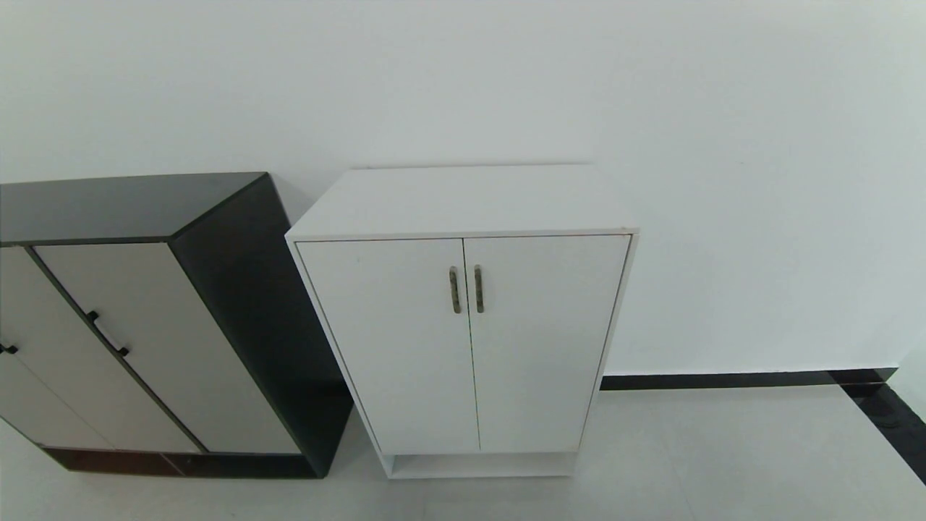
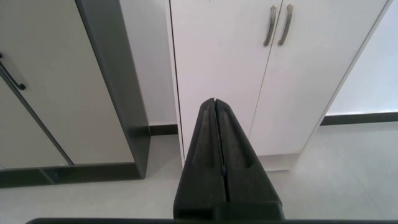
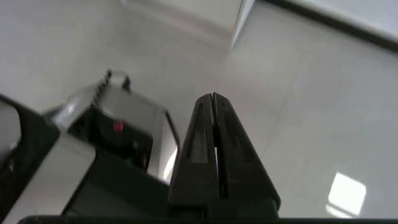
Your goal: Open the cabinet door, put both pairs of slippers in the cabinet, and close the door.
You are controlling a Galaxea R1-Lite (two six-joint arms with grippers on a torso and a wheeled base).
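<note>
Dark cabinet (image 1: 239, 304): stands at the left against the wall (image 1: 463, 72). It has a black top and side and pale door fronts. A black bar handle (image 1: 107, 334) is on the nearer front. Its right side is just beside the white unit, with a narrow gap between them.

Cabinet (image 1: 463, 202): white, two-door, upright, back to the wall, centre of the head view. The left door (image 1: 391, 347) and right door (image 1: 542, 340) are both fully shut, meeting at a straight central seam. The two metal handles (image 1: 455, 289) are vertical, one on each side of the seam near the top of the doors, close together but apart. A shallow open recess (image 1: 481, 464) runs below the doors at floor level.

Right of the cabinet: a black skirting (image 1: 723, 380) runs along the foot of the wall and turns forward at the far right. The floor (image 1: 723, 463) is pale tile.

Left gripper (image 2: 214, 102): closed, with the two fingers pressed flat together and nothing between them. It is held off the floor and points at the lower part of the left door, well apart from it. The handles are above and to the right of its tip.

Right gripper (image 3: 213, 96): closed, with the fingers together and nothing held. It is angled down over floor tile and touches nothing.
</note>
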